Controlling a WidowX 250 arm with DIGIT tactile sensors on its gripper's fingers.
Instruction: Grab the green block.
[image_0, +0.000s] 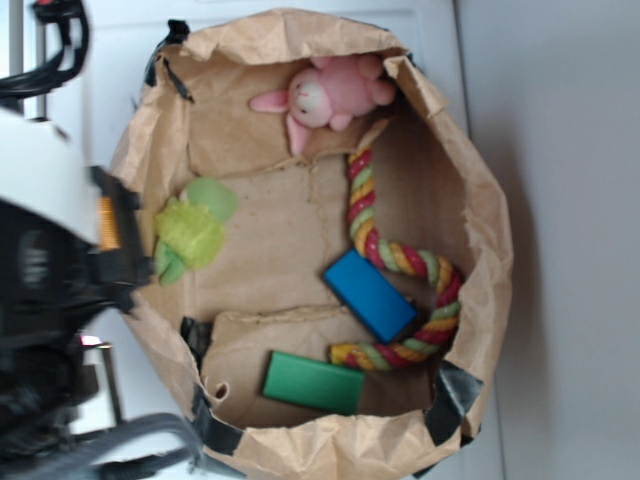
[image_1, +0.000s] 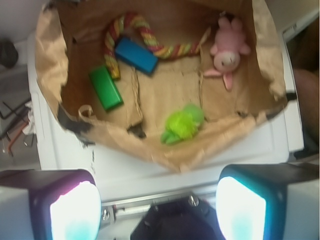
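Inside the paper bag (image_0: 470, 180) the green block (image_0: 313, 383) lies fully visible; the end effector (image_1: 157, 210), outside it, gapes wide, empty.

The green block (image_1: 106, 88) lies flat in the paper bag (image_1: 50, 60), beside the blue block (image_1: 136, 55); the pincer (image_1: 157, 207) hangs open, outside.

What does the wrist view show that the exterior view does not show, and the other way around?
Only the wrist view shows the end effector, with its two pads wide apart and holding nothing, well outside the paper bag.

Only the exterior view shows the robot's dark body, blurred, at the left edge.

Both show the green block, the blue block, the striped rope, the pink plush and the lime plush in the bag.
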